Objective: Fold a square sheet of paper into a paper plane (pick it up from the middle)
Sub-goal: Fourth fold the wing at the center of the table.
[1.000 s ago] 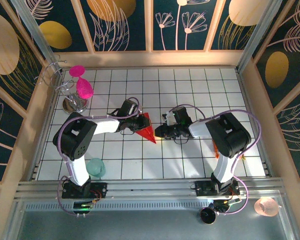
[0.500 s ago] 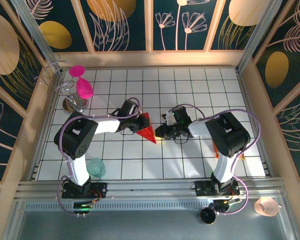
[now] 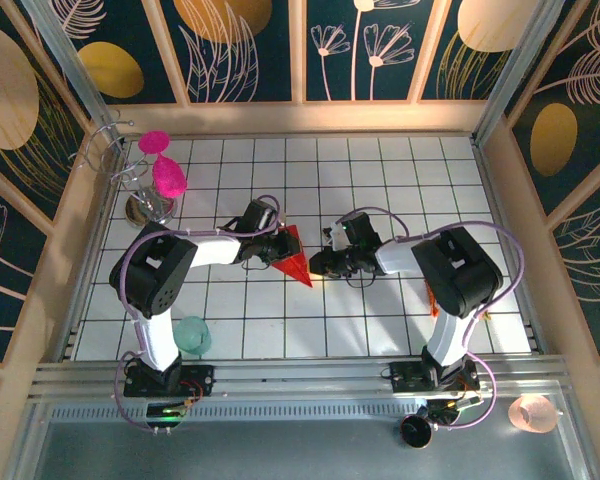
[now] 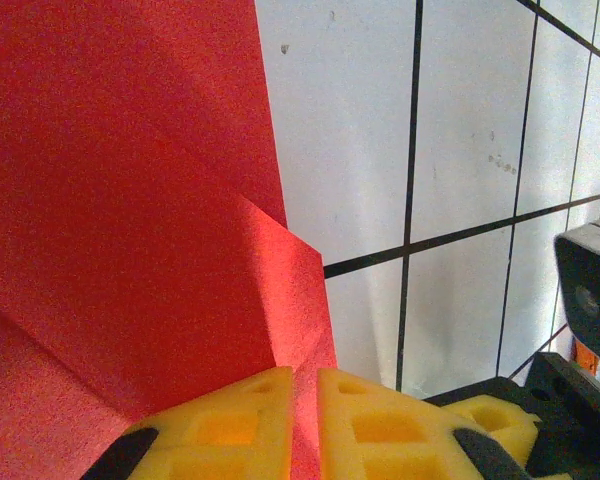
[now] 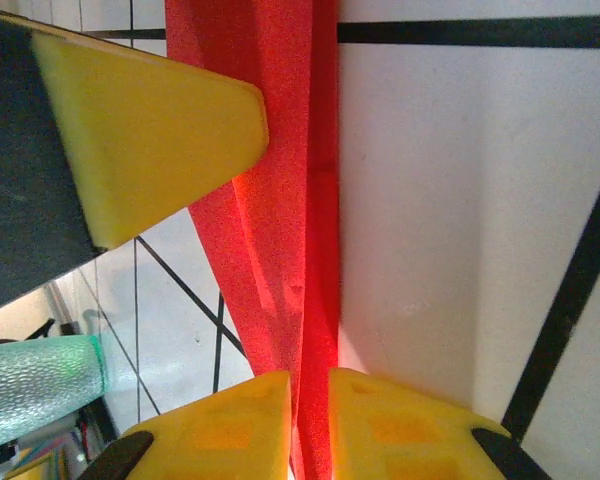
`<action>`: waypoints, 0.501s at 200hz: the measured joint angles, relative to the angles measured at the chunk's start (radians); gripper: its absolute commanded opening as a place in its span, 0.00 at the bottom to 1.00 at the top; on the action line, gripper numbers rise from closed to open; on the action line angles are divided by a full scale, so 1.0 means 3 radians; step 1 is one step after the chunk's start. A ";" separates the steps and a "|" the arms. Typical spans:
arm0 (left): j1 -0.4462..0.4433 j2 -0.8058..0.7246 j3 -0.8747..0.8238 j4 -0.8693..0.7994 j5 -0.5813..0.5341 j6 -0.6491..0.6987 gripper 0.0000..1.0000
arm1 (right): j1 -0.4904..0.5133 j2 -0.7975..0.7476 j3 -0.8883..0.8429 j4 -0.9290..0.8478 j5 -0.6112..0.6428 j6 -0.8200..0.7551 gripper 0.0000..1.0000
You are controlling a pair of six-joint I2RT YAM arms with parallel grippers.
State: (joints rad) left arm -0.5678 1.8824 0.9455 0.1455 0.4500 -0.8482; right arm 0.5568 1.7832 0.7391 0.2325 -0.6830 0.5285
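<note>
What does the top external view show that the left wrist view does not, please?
The top external view adds the whole left arm and right arm, the magenta goblets at far left and a teal cup by the left base. The left wrist view adds close detail: the left gripper slightly open over the paper plane, whose folded layers overlap. Shared: the red plane and the white gridded table.

Most of paper plane (image 4: 130, 200) (off-frame)
</note>
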 measured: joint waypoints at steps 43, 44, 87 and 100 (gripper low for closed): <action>0.0000 0.0013 0.0003 0.0000 0.0022 0.0014 0.14 | 0.0019 -0.0421 -0.0019 -0.0042 0.0183 0.0003 0.19; 0.0000 0.0013 0.0003 0.0000 0.0023 0.0014 0.14 | 0.0020 -0.0427 -0.0018 -0.0042 0.0184 0.0003 0.19; 0.0000 0.0013 0.0003 0.0000 0.0037 0.0023 0.14 | 0.0178 -0.0333 0.0086 -0.0042 0.0178 0.0003 0.14; 0.0000 0.0014 0.0003 -0.0001 0.0045 0.0023 0.14 | 0.0224 -0.0247 0.0122 -0.0043 0.0177 0.0003 0.13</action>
State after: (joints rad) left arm -0.5678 1.8866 0.9463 0.1452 0.4633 -0.8413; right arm 0.6239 1.7092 0.7757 0.2195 -0.6300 0.5293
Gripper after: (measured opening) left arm 0.141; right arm 0.141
